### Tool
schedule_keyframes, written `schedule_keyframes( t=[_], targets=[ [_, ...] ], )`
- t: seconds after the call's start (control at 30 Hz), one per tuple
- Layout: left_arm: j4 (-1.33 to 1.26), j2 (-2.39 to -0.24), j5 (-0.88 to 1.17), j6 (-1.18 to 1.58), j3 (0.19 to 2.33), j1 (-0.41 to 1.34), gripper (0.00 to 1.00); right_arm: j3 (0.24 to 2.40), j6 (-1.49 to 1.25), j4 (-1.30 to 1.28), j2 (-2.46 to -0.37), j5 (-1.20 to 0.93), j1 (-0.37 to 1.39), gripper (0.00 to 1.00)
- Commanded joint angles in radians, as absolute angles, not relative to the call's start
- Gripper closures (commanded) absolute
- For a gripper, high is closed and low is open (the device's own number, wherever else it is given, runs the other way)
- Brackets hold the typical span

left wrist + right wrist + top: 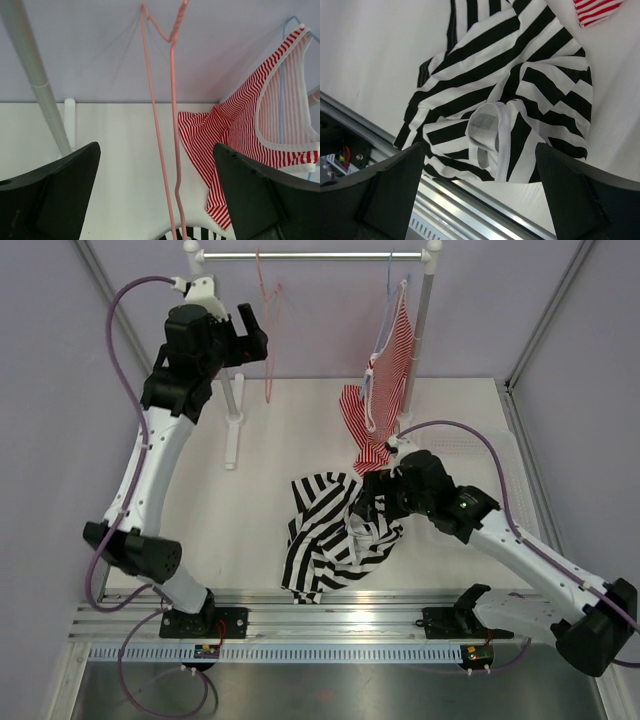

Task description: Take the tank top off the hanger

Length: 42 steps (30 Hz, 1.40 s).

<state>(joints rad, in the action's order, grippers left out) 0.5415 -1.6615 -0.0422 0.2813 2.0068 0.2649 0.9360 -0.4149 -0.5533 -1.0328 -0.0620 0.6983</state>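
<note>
Tank top [325, 535] of soft black-and-white striped fabric, off thin pink wire hanger [267, 350]
It is crumpled near the white tabletop [265, 505] front edge under the open right hand [480, 150]; the left hand [156, 147] is spread beside the hanger.

This is a robotics laboratory test cell. Indicators:

- A flat white bench [270, 440] is enclosed on three sides by plain pale violet panel walls [330, 330].
- A slotted aluminium mounting rail [340, 615] runs along the near edge. It carries the bolted bases of two white-and-black jointed robot arms, the left arm [150, 460] and the right arm [520, 550].
- Exposed purple cables [145, 280] loop along both arms.
- A small white-posted metal garment rail [320, 256] stands at the far side, bearing a thin pink wire hanger [267, 340].
</note>
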Motion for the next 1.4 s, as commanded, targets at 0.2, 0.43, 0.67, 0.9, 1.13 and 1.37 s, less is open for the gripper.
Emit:
schedule_keyframes(
  t=[0.2,0.43,0.67,0.9,1.13,1.37],
  targets=[
    [0.655,-1.082,-0.083,0.411,1.403,0.259,0.01,0.897,-0.459,-0.416,-1.273,0.097,0.718,0.01],
    [0.718,-0.721,0.047,0.306,1.067,0.267,0.01,0.954,-0.433,-0.385,-1.593,0.074,0.808,0.0],
    [0.649,-0.514,-0.098,0.291,0.839,0.265,0.01,0.988,-0.488,-0.339,-1.85,0.135,0.884,0.02],
    [0.666,-0.473,-0.166,0.288,0.85,0.265,0.01,0.94,-0.497,-0.264,-1.769,0.138,0.905,1.0],
    [0.669,-0.388,-0.232,0.298,0.842,0.265,0.01,1.027,-0.476,-0.406,-1.374,0.195,0.907,1.0],
    [0.667,-0.379,-0.245,0.301,0.847,0.264,0.01,1.196,-0.454,-0.696,-1.148,0.342,0.905,1.0]
  ],
)
